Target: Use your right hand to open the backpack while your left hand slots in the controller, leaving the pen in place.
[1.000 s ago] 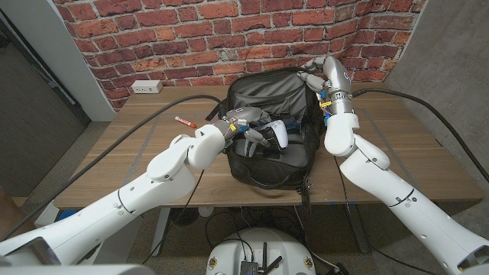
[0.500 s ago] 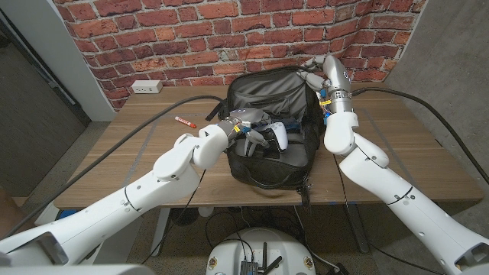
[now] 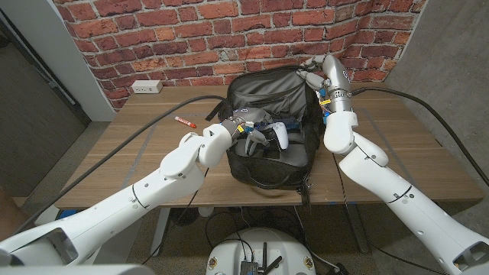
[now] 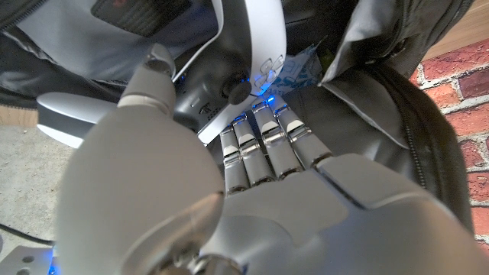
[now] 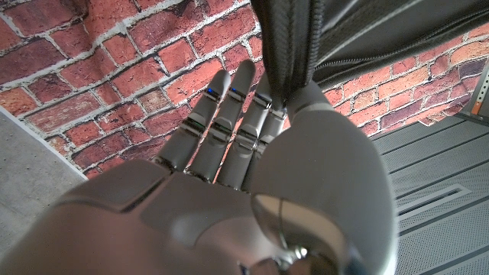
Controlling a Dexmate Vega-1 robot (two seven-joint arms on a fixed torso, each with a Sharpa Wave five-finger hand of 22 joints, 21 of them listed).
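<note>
Black backpack (image 3: 271,130) open on worktop (image 3: 412,145). Right robot hand (image 3: 312,70) pinches flap edge, lifted. Left robot hand (image 3: 246,126) inside opening, gripping white controller (image 3: 281,134). Red pen (image 3: 183,120) on worktop, left of backpack.

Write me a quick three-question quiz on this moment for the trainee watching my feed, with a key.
1. True or false: the pen is inside the backpack.
2. What does the right hand hold? A) the controller B) the backpack's raised flap edge C) the pen
3. Fill in: the left hand grips the white ______ over the backpack's open mouth.

Key:
1. False. The pen lies on the table, to the robot's left of the backpack.
2. B. The right wrist view shows the zippered edge pinched between thumb and fingers.
3. Controller. The left wrist view shows the fingers against it.
</note>
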